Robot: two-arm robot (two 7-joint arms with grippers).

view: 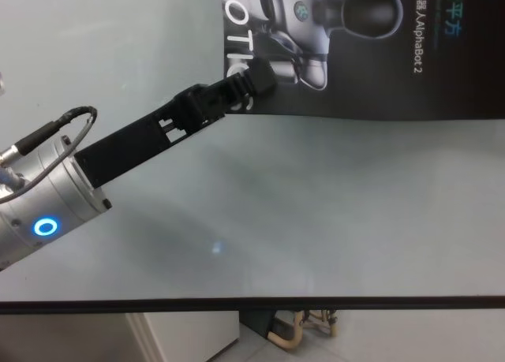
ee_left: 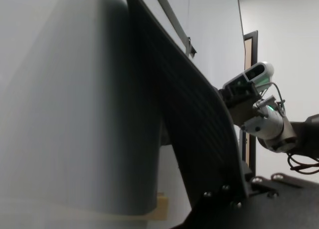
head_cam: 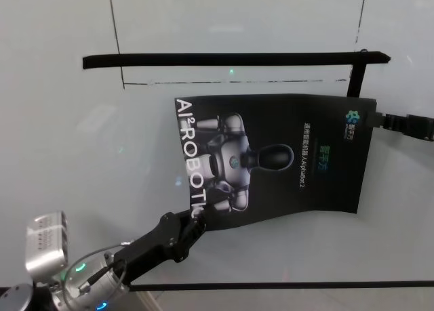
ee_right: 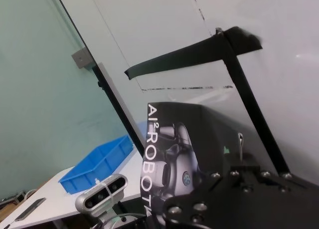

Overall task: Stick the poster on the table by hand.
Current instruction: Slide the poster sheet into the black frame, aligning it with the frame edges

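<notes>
The poster (head_cam: 271, 158), a black sheet showing a silver-grey robot and the white letters "ROBOTIC", is held up just off the pale glossy bench (head_cam: 81, 121), turned so that the lettering runs along its left edge. Its near edge lies well back from the bench's dark front edge, and its surface bows slightly instead of lying fully flat.

The left gripper (view: 256, 80) reaches from the lower left, its long black body slanting up and to the right from a silver arm with a glowing blue ring (view: 45, 226) and a grey cable (view: 47, 129). Its tip meets the poster's near left corner, over the last letters of the word; the fingers appear closed on that corner.

The right gripper (head_cam: 380, 120) enters level from the right and meets the poster's far right corner beside a small teal logo (head_cam: 351, 115); whether its fingers are apart or together cannot be told.

Beyond the poster, a long black strip (head_cam: 230, 59) crosses the bench, with a shorter strip (head_cam: 357, 74) running down from its right end toward the poster's far right corner. In the right wrist view a blue tray (ee_right: 97, 161) sits on another white table to the robot's left.
</notes>
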